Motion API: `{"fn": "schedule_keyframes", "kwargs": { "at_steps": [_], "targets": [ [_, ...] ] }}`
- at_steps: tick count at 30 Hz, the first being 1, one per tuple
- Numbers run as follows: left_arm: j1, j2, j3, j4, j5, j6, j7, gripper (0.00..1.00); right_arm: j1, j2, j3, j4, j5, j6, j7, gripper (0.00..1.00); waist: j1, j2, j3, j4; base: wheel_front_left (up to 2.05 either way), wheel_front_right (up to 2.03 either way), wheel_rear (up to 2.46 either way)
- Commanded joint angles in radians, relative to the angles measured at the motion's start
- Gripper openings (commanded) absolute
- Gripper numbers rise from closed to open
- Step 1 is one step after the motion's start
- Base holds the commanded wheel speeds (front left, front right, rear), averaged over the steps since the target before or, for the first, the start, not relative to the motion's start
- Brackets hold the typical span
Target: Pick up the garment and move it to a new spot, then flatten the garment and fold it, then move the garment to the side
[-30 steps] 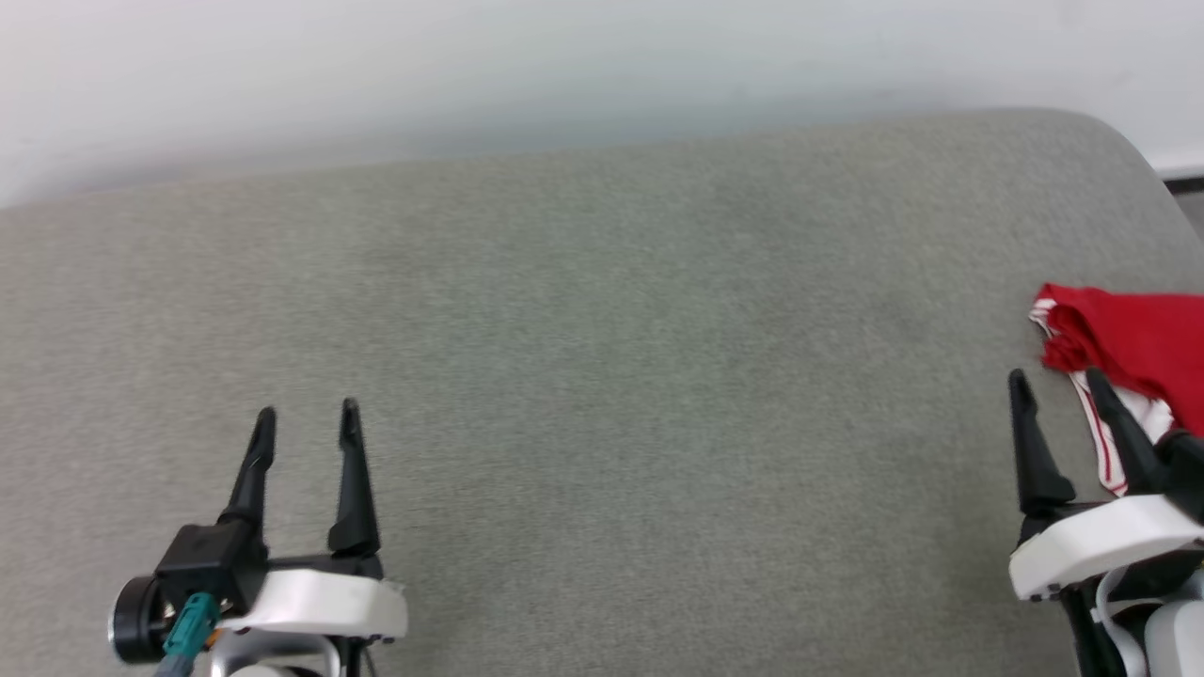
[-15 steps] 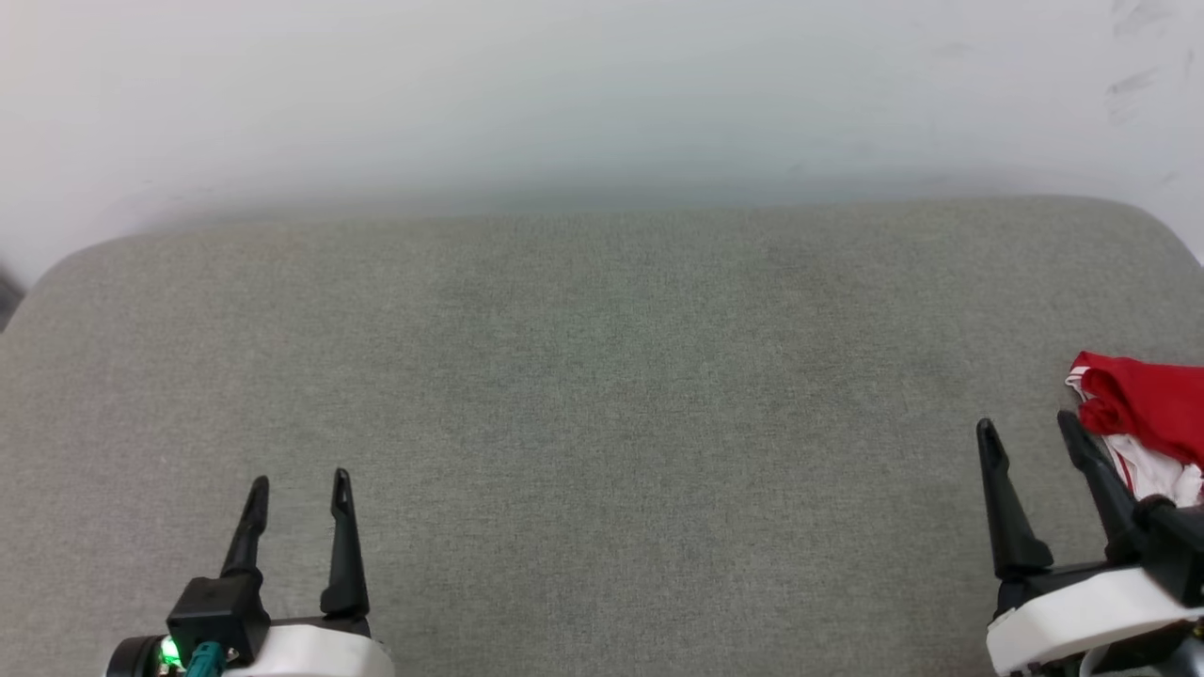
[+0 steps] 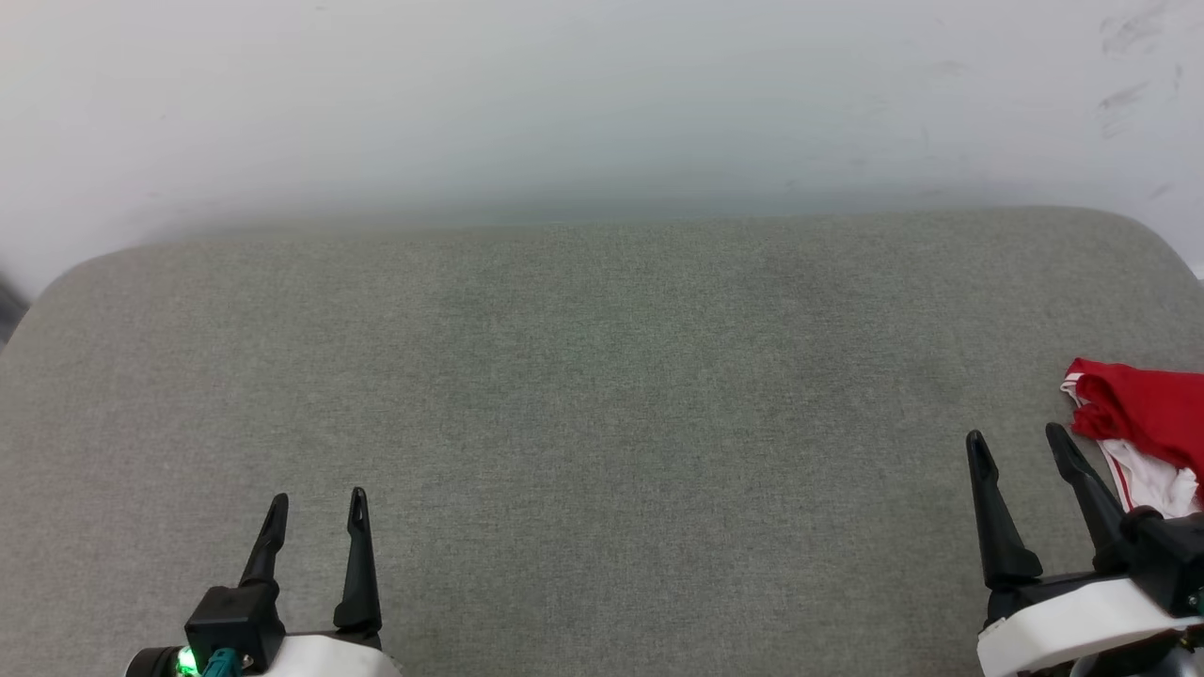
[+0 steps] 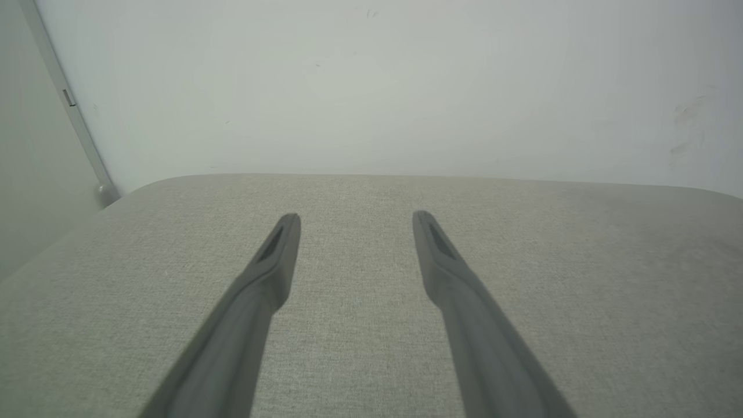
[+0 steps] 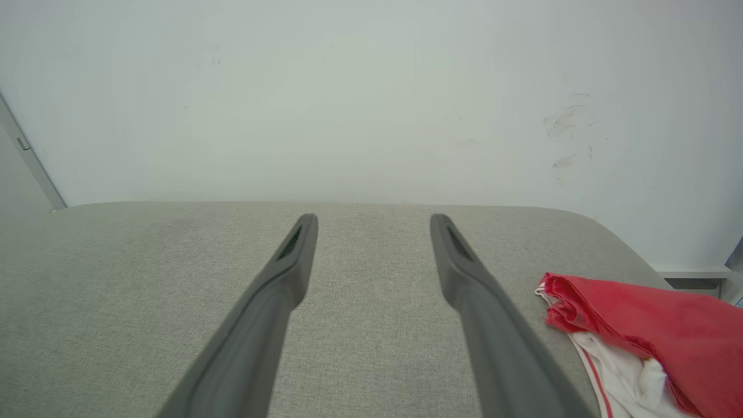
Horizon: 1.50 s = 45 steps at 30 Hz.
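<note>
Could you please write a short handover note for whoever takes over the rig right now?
Left end effector: open, empty, above the grey padded surface.
Right end effector: open, empty, just beside the garment, not gripping it.
Garment: bunched up at the surface's right edge, neither flat nor folded.
Done: nothing that shows.
Left: pick it up, move it, flatten, fold, set aside.

No writing, label, brand, number or sign can be read anywhere. The shirt (image 5: pixel 638 325) lies bunched just to the right of the right gripper (image 5: pixel 374 217) and its fingers, and the folds that face up show plain red cloth, white cloth and thin red stripes.
</note>
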Motion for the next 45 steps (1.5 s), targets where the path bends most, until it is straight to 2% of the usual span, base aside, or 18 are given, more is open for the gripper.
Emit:
{"fn": "schedule_keyframes", "kwargs": {
  "at_steps": [1,14,15,17,27,28,45],
  "targets": [
    [-0.013,-0.003,0.003,0.003,0.009,-0.005,-0.007,1.0,-0.019,-0.004,0.002,0.005,-0.001,-0.001,-0.009,1.0,0.0001,0.0,0.004,0.0,0.0,0.0,0.0],
    [-0.031,-0.012,0.019,0.013,0.026,-0.021,-0.007,1.0,-0.024,-0.018,0.003,0.02,0.008,-0.001,-0.028,1.0,0.0001,0.0,0.015,0.006,0.0,0.0,0.0],
    [-0.02,-0.011,0.017,0.012,0.024,-0.021,0.0,0.0,-0.016,-0.014,0.003,0.019,0.008,0.0,-0.025,0.0,0.0001,0.0,0.015,0.006,0.0,0.0,0.0],
    [-0.02,-0.014,0.018,0.024,0.01,-0.024,0.006,0.0,-0.013,-0.012,0.005,0.03,0.021,0.0,-0.027,0.0,0.0001,0.0,0.015,0.006,0.0,0.0,0.0],
    [-0.046,-0.029,0.048,0.045,-0.184,-0.053,0.06,0.0,-0.039,-0.012,0.001,0.077,0.236,0.0,-0.007,0.0,0.0001,0.0,0.014,0.009,0.0,0.0,0.0],
    [-0.052,-0.033,0.055,0.05,-0.236,-0.061,0.073,0.0,-0.047,-0.012,0.0,0.092,0.292,0.0,-0.002,0.0,0.0001,0.0,0.013,0.01,0.0,0.0,0.0],
    [-0.082,-0.053,0.091,0.074,-0.484,-0.101,0.139,0.0,-0.081,-0.009,-0.006,0.156,0.561,0.0,0.023,0.0,0.0001,0.0,0.011,0.014,0.0,0.0,0.0]
  ]
}}
